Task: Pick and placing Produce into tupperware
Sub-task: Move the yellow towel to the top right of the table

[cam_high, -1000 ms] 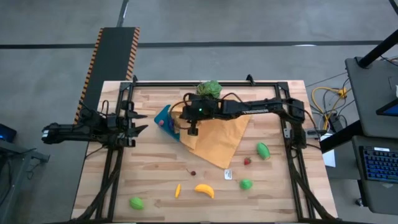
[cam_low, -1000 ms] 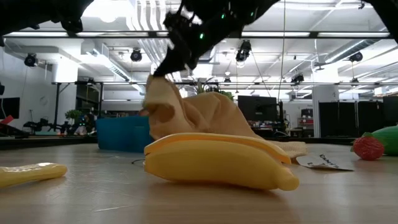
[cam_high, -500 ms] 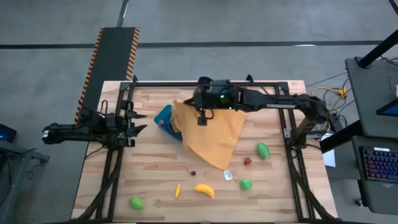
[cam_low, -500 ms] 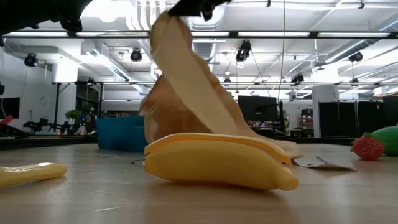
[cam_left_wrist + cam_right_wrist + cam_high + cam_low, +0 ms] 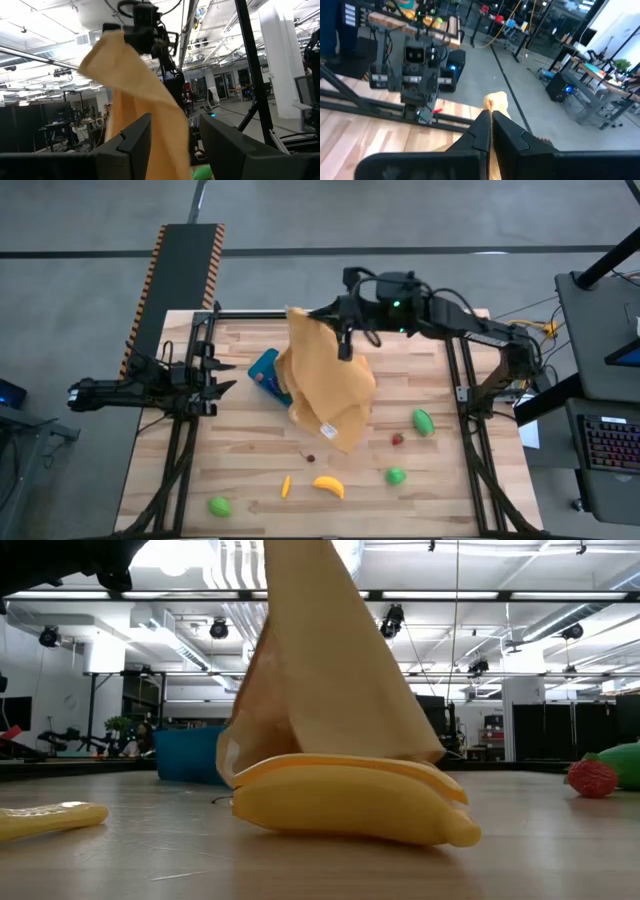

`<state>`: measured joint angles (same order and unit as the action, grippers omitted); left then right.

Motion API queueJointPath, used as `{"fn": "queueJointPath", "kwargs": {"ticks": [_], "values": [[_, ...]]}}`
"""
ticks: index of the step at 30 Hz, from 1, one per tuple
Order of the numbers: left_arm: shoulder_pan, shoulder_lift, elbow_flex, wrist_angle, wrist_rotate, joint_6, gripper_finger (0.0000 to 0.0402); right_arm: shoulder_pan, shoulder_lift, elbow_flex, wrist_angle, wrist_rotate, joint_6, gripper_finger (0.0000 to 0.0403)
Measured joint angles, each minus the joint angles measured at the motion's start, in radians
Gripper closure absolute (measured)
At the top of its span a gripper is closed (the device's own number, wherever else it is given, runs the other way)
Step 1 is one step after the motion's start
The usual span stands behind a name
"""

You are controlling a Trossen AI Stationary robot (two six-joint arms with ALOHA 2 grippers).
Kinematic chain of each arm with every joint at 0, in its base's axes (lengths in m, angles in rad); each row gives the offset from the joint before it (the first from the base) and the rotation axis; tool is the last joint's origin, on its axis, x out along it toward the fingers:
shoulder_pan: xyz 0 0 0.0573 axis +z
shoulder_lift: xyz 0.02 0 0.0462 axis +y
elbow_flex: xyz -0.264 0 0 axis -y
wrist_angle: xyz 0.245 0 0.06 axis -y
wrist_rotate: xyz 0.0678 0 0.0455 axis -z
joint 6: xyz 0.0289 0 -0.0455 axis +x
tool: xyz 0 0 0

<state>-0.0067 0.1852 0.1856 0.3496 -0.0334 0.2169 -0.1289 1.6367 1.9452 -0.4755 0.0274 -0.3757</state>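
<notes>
right gripper over the back middle of the bench, fingers pinched tight on a corner of the orange-yellow cloth; right wrist view shows the two fingers pressed together with a nub of cloth sticking out past the tips. the cloth hangs down from the grip in a long drape, lower edge touching or just above the bench top; a small white tag shows near its lower end. low view: cloth hangs as a tall cone just behind the banana.

blue tupperware sits just beside the hanging cloth, on the left arm's side, partly covered by it; a pink and a purple piece lie inside. in the low view it shows as a blue box behind the cloth.

some produce out on the bench, apart from the tupperware: green oval piece and small red piece on the right arm's side, round green piece nearer the front, banana and small orange-yellow piece at front middle, tiny brown one just behind them, another green piece at the front left.

left gripper waits at the bench's left edge, fingers spread apart, holding nothing; left wrist view looks past them at the lifted cloth.
</notes>
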Motion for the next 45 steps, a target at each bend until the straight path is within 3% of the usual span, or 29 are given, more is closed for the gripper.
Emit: {"fn": "queueJointPath", "kwargs": {"ticks": [16,32,45], "values": [[0.0,-0.001,0.0,0.0,0.0,0.0,0.025,0.004,-0.011,0.414,-0.22,0.035,-0.06,0.0395],[-0.001,0.0,0.0,0.0,-0.001,0.0,0.025,0.004,-0.135,0.404,-0.224,0.228,-0.199,0.0394],[0.0,0.0,0.0,0.0,-0.001,0.0,0.025,0.004,-0.194,0.405,-0.166,0.252,-0.283,0.0394]]}}
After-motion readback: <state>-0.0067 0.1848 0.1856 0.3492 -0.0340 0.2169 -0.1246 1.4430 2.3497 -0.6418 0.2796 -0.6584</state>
